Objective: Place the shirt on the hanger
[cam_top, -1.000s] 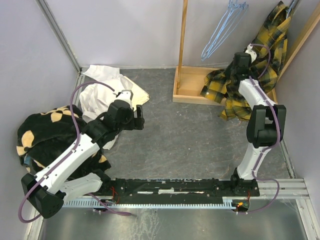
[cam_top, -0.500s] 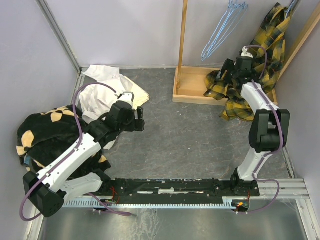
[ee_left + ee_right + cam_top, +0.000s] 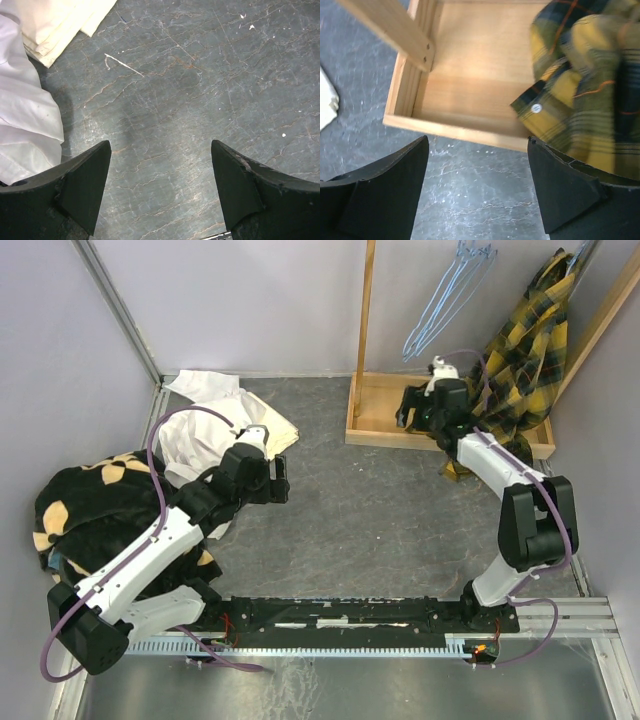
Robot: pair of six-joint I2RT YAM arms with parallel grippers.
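Observation:
The yellow and black plaid shirt (image 3: 528,345) hangs at the back right from a point near the top corner. Its lower end reaches the wooden tray. In the right wrist view the shirt (image 3: 585,85) fills the upper right, with a white button showing on one edge. A light-blue wire hanger (image 3: 448,295) hangs from the rack, left of the shirt. My right gripper (image 3: 406,412) (image 3: 477,141) is open and empty, just left of the shirt over the tray's front edge. My left gripper (image 3: 283,476) (image 3: 161,145) is open and empty above the bare floor.
The wooden tray (image 3: 385,420) (image 3: 470,100) with its upright post (image 3: 365,310) stands at the back. A white garment (image 3: 200,430) (image 3: 25,115) and a black fleece with tan patches (image 3: 90,505) lie at the left. Walls close in on three sides.
My right gripper opened and let go of the shirt, then swung left and down to the tray's front edge. The shirt's lower part dropped to hang straighter. The left arm barely moved.

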